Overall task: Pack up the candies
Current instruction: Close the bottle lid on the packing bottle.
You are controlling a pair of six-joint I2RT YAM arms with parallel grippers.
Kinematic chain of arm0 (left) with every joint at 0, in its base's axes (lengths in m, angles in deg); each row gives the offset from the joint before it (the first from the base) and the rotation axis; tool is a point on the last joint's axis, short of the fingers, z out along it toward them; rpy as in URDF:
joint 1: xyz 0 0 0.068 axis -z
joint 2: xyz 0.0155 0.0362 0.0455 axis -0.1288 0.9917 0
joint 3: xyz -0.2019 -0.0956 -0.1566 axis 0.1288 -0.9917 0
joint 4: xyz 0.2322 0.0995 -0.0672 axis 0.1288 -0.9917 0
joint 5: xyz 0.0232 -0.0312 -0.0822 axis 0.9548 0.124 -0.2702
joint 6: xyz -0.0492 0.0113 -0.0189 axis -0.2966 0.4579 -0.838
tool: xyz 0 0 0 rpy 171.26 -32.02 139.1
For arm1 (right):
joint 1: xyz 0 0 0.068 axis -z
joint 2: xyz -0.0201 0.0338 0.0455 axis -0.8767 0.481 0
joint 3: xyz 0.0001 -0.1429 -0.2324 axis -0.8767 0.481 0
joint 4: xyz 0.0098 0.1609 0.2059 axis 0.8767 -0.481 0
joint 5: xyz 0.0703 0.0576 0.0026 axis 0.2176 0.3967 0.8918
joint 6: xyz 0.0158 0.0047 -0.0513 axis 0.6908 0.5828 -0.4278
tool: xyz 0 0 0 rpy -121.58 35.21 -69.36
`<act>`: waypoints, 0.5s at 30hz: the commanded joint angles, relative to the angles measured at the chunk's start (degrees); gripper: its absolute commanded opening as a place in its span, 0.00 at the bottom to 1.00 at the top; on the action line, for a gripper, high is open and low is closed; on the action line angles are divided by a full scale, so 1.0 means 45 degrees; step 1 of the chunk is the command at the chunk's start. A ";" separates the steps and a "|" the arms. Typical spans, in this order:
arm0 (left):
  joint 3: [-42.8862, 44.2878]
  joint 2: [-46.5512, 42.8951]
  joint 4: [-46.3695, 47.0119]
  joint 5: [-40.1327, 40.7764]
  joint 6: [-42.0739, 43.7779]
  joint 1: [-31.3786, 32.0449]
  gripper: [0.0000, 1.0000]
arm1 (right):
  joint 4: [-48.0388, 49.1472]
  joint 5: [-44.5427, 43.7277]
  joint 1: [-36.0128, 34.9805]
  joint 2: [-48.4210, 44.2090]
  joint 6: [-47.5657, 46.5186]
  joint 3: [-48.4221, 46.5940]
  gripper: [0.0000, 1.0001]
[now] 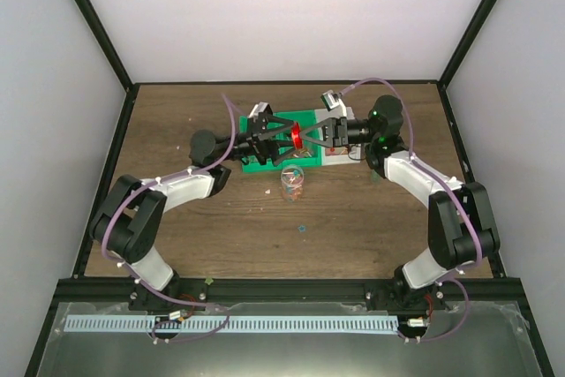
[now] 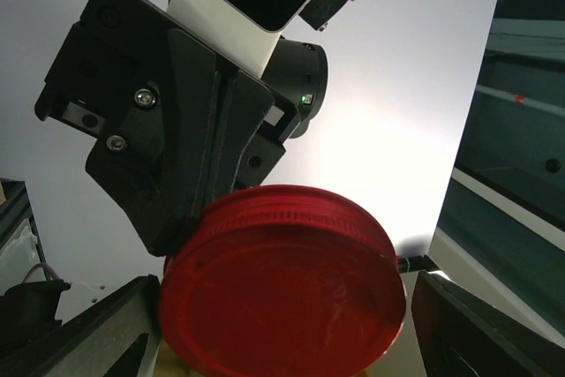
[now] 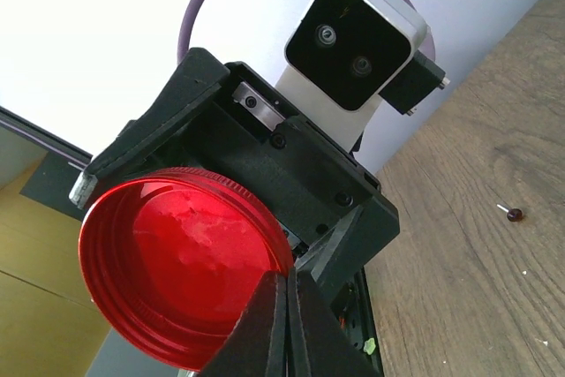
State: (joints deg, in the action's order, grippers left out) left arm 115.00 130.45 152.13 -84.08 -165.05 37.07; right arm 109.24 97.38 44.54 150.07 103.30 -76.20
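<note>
The left gripper's (image 1: 287,140) fingers (image 2: 97,333) stand wide either side of the round red plastic lid (image 1: 297,136); I cannot tell whether they touch it. The right gripper (image 1: 305,138) is pinched narrow on the lid's rim. The top view shows candies (image 1: 295,184) in a small clear jar (image 1: 286,176) mid-table.

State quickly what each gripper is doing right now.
Left gripper: open, fingers either side of the round red plastic lid.
Right gripper: shut on that lid's rim.
</note>
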 commanded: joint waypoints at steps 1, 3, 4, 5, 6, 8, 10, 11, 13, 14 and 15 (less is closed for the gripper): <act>0.0255 0.0306 0.1065 -0.0052 -0.0153 0.0072 0.78 | -0.0133 0.0122 -0.0112 0.0023 -0.0387 -0.0470 0.01; 0.0270 0.0357 0.1155 -0.0164 -0.0198 0.0086 0.76 | -0.0134 0.0090 -0.0098 0.0057 -0.0376 -0.0482 0.01; 0.0230 0.0364 0.1202 -0.0190 -0.0225 0.0074 0.76 | -0.0134 0.0081 -0.0108 0.0094 -0.0370 -0.0497 0.01; 0.0190 0.0372 0.1230 -0.0161 -0.0243 0.0085 0.75 | -0.0117 0.0090 -0.0097 0.0127 -0.0369 -0.0529 0.01; 0.0161 0.0393 0.1260 -0.0155 -0.0267 0.0081 0.75 | -0.0103 0.0084 -0.0098 0.0154 -0.0352 -0.0540 0.01; 0.0144 0.0417 0.1391 -0.0158 -0.0358 0.0074 0.74 | -0.0086 0.0068 -0.0097 0.0179 -0.0334 -0.0561 0.01; 0.0133 0.0462 0.1490 -0.0155 -0.0456 0.0084 0.73 | -0.0076 0.0025 -0.0113 0.0182 -0.0344 -0.0551 0.01; 0.0147 0.0463 0.1557 -0.0169 -0.0523 0.0079 0.72 | -0.0076 0.0012 -0.0115 0.0197 -0.0329 -0.0543 0.01; 0.0140 0.0524 0.1736 -0.0164 -0.0628 0.0069 0.71 | -0.0076 -0.0016 -0.0115 0.0199 -0.0330 -0.0503 0.01; 0.0116 0.0522 0.1817 -0.0156 -0.0694 0.0067 0.70 | -0.0049 -0.0032 -0.0115 0.0216 -0.0315 -0.0505 0.01; 0.0098 0.0533 0.1864 -0.0140 -0.0726 0.0059 0.69 | -0.0038 -0.0046 -0.0112 0.0223 -0.0311 -0.0503 0.01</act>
State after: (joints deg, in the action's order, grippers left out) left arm 115.00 132.27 154.93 -84.52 -165.34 37.07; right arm 108.60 97.36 44.54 150.48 102.75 -76.22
